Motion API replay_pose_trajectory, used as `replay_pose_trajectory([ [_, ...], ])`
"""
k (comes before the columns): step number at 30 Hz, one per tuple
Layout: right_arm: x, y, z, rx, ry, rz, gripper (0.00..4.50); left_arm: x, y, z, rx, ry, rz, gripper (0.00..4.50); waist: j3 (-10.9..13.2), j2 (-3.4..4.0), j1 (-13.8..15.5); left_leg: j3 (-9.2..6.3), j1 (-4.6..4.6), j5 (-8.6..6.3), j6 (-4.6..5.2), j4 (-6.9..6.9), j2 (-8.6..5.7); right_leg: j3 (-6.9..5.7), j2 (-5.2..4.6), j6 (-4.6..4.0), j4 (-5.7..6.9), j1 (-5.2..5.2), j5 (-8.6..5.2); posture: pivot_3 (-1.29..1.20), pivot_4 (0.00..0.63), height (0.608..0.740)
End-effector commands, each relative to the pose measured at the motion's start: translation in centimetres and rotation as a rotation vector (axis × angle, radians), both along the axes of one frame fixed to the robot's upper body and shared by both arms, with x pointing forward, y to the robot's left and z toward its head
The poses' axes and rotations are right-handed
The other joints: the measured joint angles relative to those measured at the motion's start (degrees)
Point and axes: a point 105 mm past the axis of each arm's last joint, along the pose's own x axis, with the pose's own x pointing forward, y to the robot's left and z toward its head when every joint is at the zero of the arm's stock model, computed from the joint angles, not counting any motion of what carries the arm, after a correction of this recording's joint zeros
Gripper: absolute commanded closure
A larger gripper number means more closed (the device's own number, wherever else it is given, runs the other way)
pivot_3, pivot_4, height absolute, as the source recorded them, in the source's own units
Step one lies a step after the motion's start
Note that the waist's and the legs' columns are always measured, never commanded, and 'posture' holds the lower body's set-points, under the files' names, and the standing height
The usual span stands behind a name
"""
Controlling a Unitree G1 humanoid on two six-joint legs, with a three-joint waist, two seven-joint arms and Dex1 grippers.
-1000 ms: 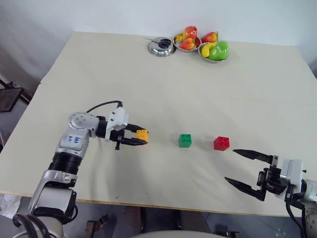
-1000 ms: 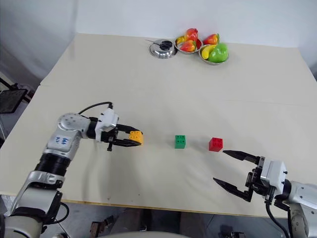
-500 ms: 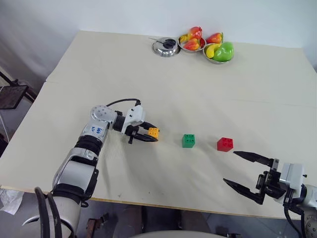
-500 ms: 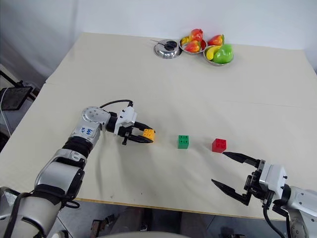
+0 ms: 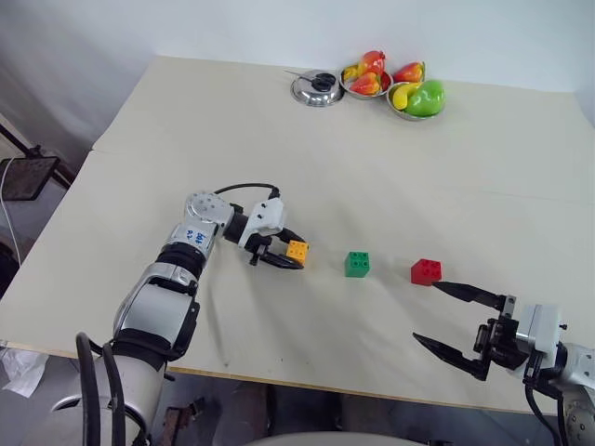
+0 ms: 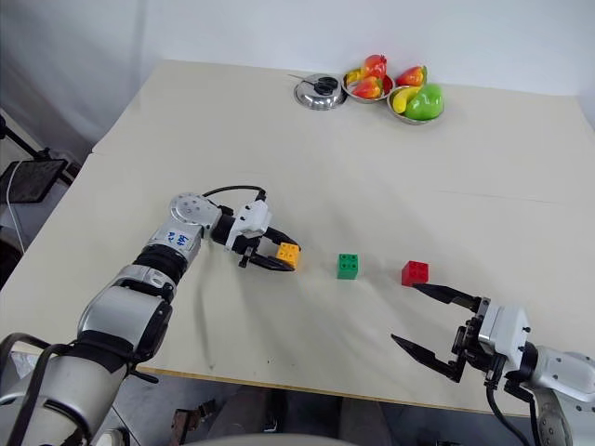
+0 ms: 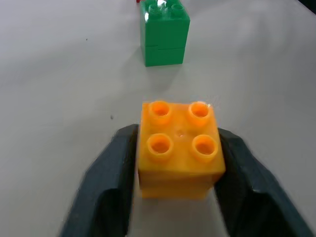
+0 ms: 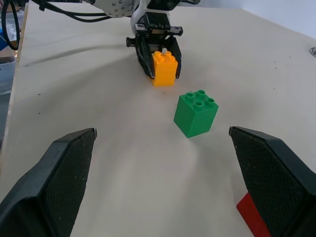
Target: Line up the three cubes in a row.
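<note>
A pale cream table (image 5: 307, 139) stands against a white wall and carries everything. Along its far edge, right of the middle, sit three steel bowls: one (image 5: 316, 89) holding a dark object, and two with toy fruit (image 5: 416, 93) in red, yellow and green.

The three cubes lie toward the near edge, in a rough line running left to right. The orange cube (image 5: 297, 251) is the leftmost, the green cube (image 5: 357, 264) sits in the middle, and the red cube (image 5: 425, 271) is the rightmost, well apart from each other. All three stand on the table with studs upward. The green one is turned a little askew against the orange one in the right wrist view.

The left gripper (image 5: 284, 255) reaches in from the left, low over the table, with its two black fingers (image 7: 106, 182) on either side of the orange cube. In the left wrist view, the fingers lie close along the cube's flanks; whether they press it or have just slackened cannot be told. The cube's base appears to rest on the table.

The right gripper (image 5: 446, 321) hovers near the near edge toward the right corner, just in front of the red cube and clear of it. Its fingers (image 8: 59, 177) are spread wide with nothing between them, pointing across the table toward the cubes.
</note>
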Motion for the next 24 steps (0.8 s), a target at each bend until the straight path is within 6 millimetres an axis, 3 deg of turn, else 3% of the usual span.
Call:
replay_pose_trajectory([
  [1,-0.3,0.1,0.6,0.009,-0.028,0.001,0.0,0.2,0.9,1.7,-0.068,-0.042,0.001,1.09,0.0,0.0,0.0,0.0,0.0,0.0,0.0,0.0,0.0,0.0,0.0,0.0,0.0,0.0,0.0,0.0,0.15,0.74],
  [2,-0.3,-0.1,0.6,0.006,-0.028,-0.006,0.0,0.0,1.6,2.3,-0.102,-0.043,-0.008,0.84,0.0,0.0,-0.1,0.0,0.0,0.0,0.0,0.0,0.0,0.0,0.0,0.0,0.0,0.0,0.0,0.0,0.15,0.74],
  [9,-0.9,-2.2,0.5,-0.037,-0.022,-0.053,0.0,-2.9,8.8,3.2,-0.118,-0.08,0.066,0.84,0.0,0.04,-1.7,-0.06,0.01,0.01,-0.06,-0.12,0.22,0.02,-0.18,-0.01,0.1,0.01,0.0,0.0,0.15,0.74],
  [11,-1.1,-3.3,0.3,-0.057,-0.013,-0.071,0.0,-4.3,11.8,3.7,-0.133,-0.073,0.151,0.84,0.0,0.06,-1.9,-0.07,0.01,0.0,-0.07,-0.1,0.22,0.02,-0.25,-0.01,0.08,0.04,0.0,0.0,0.15,0.74],
  [13,-1.3,-4.1,0.1,-0.074,-0.004,-0.081,0.0,-5.5,13.4,3.9,-0.138,-0.077,0.221,0.84,0.0,0.06,-2.0,-0.1,0.04,0.0,-0.06,-0.09,0.22,0.06,-0.34,-0.02,0.02,0.1,0.0,0.0,0.15,0.74],
  [18,-1.5,-5.9,-0.6,-0.117,0.01,-0.094,0.0,-8.1,15.5,3.7,-0.139,-0.111,0.408,0.84,0.0,0.28,-1.6,-0.42,0.06,-0.04,-0.09,-0.17,0.17,0.18,-0.6,-0.1,-0.47,0.34,-0.03,0.0,0.15,0.74],
  [24,-1.3,-6.9,-1.2,-0.129,0.025,-0.103,0.0,-9.6,15.4,4.3,-0.241,-0.123,0.565,0.84,0.1,0.37,-1.5,-0.67,0.04,-0.05,-0.14,-0.29,0.14,-0.04,-0.67,-0.15,-0.6,0.44,-0.03,0.0,0.15,0.74],
])
